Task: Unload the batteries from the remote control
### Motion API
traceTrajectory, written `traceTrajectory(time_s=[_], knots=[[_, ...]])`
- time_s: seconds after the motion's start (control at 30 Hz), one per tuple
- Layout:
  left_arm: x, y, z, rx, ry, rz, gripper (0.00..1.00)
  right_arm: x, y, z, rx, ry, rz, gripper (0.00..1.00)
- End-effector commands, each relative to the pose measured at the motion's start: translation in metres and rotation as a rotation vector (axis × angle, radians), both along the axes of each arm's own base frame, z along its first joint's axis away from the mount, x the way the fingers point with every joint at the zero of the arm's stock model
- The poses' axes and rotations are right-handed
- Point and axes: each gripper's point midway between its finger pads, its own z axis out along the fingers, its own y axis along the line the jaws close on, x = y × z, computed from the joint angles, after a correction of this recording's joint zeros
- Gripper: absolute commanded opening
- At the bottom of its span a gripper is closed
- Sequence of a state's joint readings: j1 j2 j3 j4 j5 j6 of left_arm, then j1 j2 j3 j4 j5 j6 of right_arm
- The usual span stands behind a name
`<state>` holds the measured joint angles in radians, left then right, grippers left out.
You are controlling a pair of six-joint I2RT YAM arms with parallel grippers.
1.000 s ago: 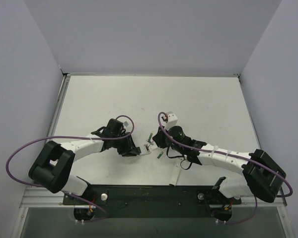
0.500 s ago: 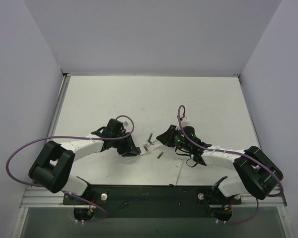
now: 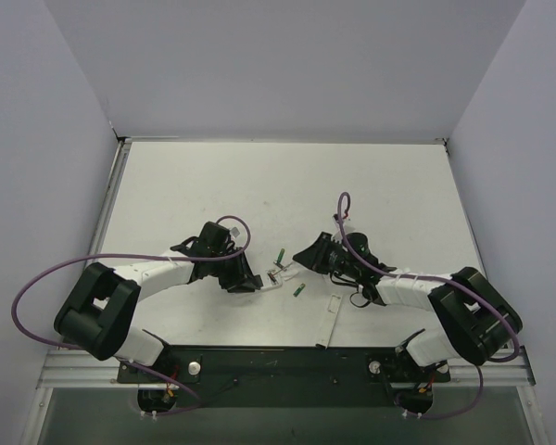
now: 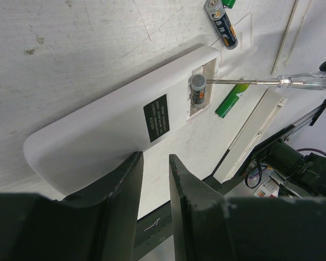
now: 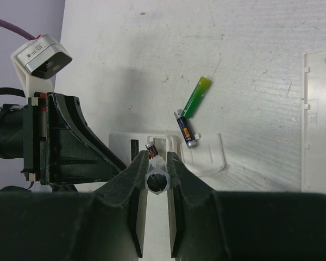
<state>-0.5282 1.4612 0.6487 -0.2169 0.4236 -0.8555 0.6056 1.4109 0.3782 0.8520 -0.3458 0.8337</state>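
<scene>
The white remote control (image 4: 108, 125) lies back up with its compartment open and one battery (image 4: 198, 89) inside. My right gripper (image 5: 156, 157) is shut on a clear-handled screwdriver (image 4: 293, 80), whose tip touches that battery (image 5: 151, 149). My left gripper (image 4: 155, 157) stands open. Its left finger rests on the remote's near edge, and nothing is between its fingers. A dark battery (image 5: 185, 129) lies on a small white cover (image 5: 206, 157), with a green battery (image 5: 196, 97) beyond it. Another green battery (image 4: 232, 100) lies beside the remote. In the top view, the grippers (image 3: 250, 278) (image 3: 308, 258) are apart, the left at the remote's left end and the right to the right of the remote.
A long white cover (image 3: 332, 320) lies near the front rail, right of the remote, and also shows in the right wrist view (image 5: 318, 119). The black front rail (image 3: 278, 363) runs along the near edge. Grey walls stand on three sides of the table (image 3: 287, 185).
The right wrist has turned and the right arm has drawn slightly to the right, still holding the screwdriver at the remote. The left arm, the remote and the loose batteries have not moved.
</scene>
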Motion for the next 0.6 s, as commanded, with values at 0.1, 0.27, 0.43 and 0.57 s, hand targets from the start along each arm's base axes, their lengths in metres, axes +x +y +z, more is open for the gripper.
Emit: traceTrajectory(time_s=[0.1, 0.27, 0.43, 0.57], knots=[[0.004, 0.017, -0.020, 0.109, 0.005, 0.037, 0.37, -0.025, 0.015, 0.002, 0.076, 0.037, 0.146, 0.00], [0.004, 0.017, -0.020, 0.108, 0.006, 0.040, 0.37, -0.026, 0.020, 0.009, 0.095, 0.017, 0.183, 0.00], [0.003, 0.018, -0.020, 0.110, 0.006, 0.042, 0.37, -0.028, 0.022, 0.011, 0.102, 0.019, 0.203, 0.00], [0.003, 0.018, -0.021, 0.112, 0.009, 0.044, 0.37, -0.029, 0.024, 0.015, 0.115, 0.013, 0.218, 0.00]])
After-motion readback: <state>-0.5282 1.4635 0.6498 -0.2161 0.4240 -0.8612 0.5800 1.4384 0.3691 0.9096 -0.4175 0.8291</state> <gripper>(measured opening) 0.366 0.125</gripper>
